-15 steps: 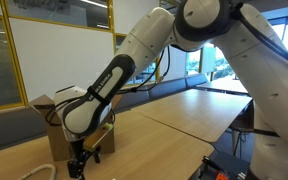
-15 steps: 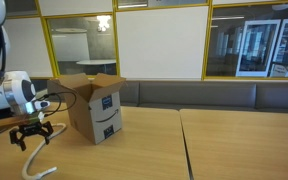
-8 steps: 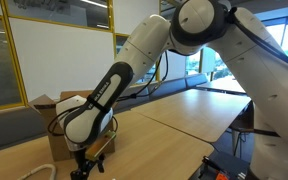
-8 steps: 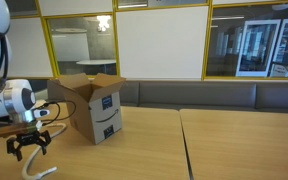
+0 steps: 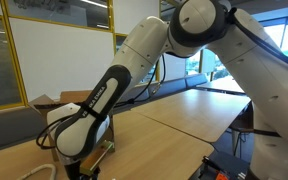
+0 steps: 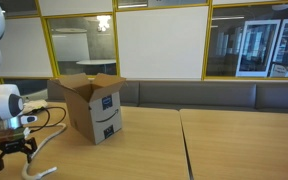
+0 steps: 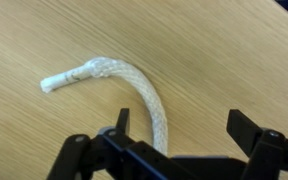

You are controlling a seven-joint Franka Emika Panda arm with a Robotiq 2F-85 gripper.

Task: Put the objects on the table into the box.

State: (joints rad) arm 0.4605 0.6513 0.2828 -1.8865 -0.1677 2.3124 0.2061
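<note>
Pale wooden table top of joined sections (image 6: 194, 150) fills the lower part of both exterior views, with a printed brown cardboard box (image 6: 96, 108), flaps up, standing on it left of centre and a white-and-black robot arm (image 5: 134, 60) bending down beside the box. The arm's black claw (image 6: 11, 152) hangs at the lower left edge, spread wide and holding nothing. In the wrist view a white braided cord (image 7: 124, 78) lies on the wood, curving from mid-left down between the claw's fingers.
</note>
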